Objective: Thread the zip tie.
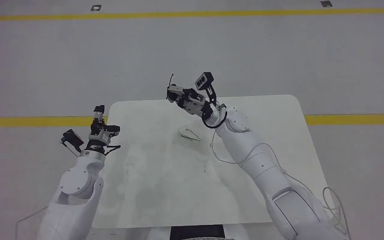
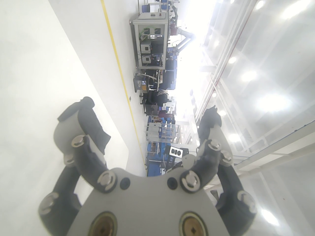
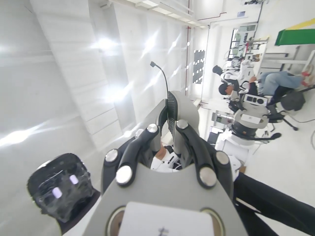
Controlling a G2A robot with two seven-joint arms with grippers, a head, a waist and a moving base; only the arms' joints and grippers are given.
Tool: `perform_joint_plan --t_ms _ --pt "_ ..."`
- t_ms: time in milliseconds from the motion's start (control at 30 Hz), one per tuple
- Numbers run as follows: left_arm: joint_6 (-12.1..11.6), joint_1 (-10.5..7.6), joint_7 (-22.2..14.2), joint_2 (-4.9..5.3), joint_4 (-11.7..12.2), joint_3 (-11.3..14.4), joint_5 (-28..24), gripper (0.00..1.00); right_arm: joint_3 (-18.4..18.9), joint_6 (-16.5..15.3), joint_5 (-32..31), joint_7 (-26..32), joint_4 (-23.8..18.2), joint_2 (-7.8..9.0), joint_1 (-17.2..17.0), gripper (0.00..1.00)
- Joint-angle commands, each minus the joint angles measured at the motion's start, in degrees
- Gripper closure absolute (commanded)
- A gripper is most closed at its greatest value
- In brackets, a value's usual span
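The right end effector [image 3: 169, 99] pinches a black zip tie [image 3: 164, 74], its head end curving beyond.

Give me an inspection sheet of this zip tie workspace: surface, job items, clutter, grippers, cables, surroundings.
Surface: white table with rounded corners.
Job's things: black zip tie, held above the table's far edge, one end sticking up free, not threaded.
Clutter: thin white loop lying mid-table; cannot tell what it is.
Grippers: right gripper shut on the zip tie; left gripper open, holding nothing, by the table's left edge.
Cables: white cable hanging beside the right arm.
Surroundings: grey floor with yellow lines.
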Motion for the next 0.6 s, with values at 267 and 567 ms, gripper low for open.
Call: perform_joint_plan --t_ms 267,567 --pt "0.00 0.00 0.00 0.00 0.00 0.00 0.00 0.00 1.34 0.07 -7.45 -2.47 -4.24 0.34 -1.85 1.00" --pt "0.00 0.00 0.00 0.00 0.00 0.00 0.00 0.00 0.93 0.07 -16.15 -6.65 -6.03 0.87 -1.69 1.00"
